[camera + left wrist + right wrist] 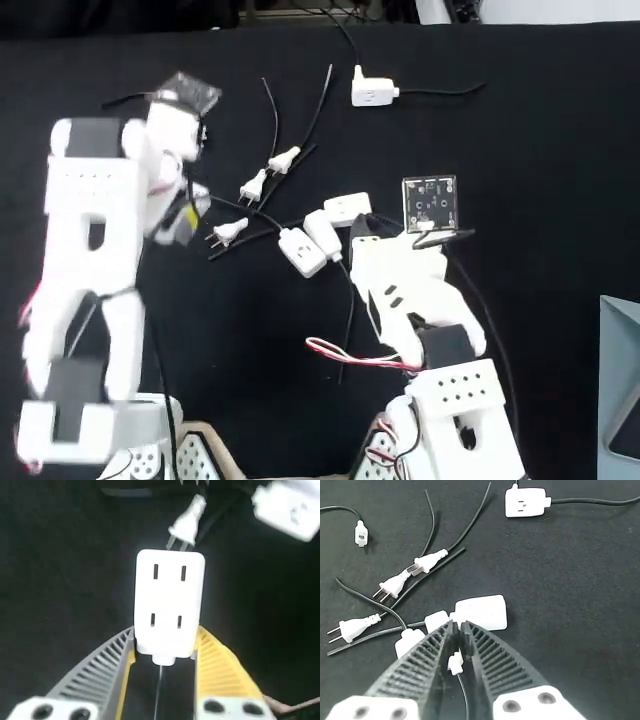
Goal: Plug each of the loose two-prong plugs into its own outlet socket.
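1. The worktop (pixel 540 200): black, carrying everything you see listed below.
2. Your left hand (pixel 165 636): clamped on a white double outlet (pixel 169 600), well apart from the central outlet (pixel 347 207).
3. Your right hand (pixel 458 625): fingers pressed together on nothing, tips just beside the central outlet.
4. The far outlet (pixel 372 92): beyond the central outlet, well apart from it.
5. The far plug (pixel 285 160), middle plug (pixel 252 186) and near plug (pixel 228 232): loose between the central outlet and your left hand. The near plug points its prongs at the double outlet.
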Robot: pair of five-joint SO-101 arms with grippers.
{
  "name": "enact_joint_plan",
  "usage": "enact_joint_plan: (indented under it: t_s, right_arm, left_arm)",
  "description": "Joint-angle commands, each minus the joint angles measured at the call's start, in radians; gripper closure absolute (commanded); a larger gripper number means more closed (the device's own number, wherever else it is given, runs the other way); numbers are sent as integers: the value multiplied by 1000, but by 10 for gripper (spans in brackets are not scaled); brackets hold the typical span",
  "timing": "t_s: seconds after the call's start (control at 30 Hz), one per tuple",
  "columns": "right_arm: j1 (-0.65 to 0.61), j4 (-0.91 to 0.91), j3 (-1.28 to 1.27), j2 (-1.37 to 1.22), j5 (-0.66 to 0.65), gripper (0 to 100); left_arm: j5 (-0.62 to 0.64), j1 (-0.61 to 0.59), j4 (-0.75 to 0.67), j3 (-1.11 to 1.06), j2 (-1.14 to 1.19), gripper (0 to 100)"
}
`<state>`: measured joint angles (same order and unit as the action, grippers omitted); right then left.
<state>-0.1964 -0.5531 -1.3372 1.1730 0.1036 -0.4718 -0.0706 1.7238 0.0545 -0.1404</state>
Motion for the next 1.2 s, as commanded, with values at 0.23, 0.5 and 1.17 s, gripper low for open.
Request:
enact_joint_plan:
  t_s: [0.23, 0.5, 1.17]
  right_arm:
    - [-127, -186, 197, -2, -2, 984]
    - [-255, -269, 394, -355, -2, 984]
    - [-439, -330, 1026, -1184, 358, 897]
  left_arm:
    - [-55, -85, -470, -957, -661, 905]
    - [-80, -166, -651, -1307, -885, 905]
    - [-77, -168, -611, -1578, -1315, 905]
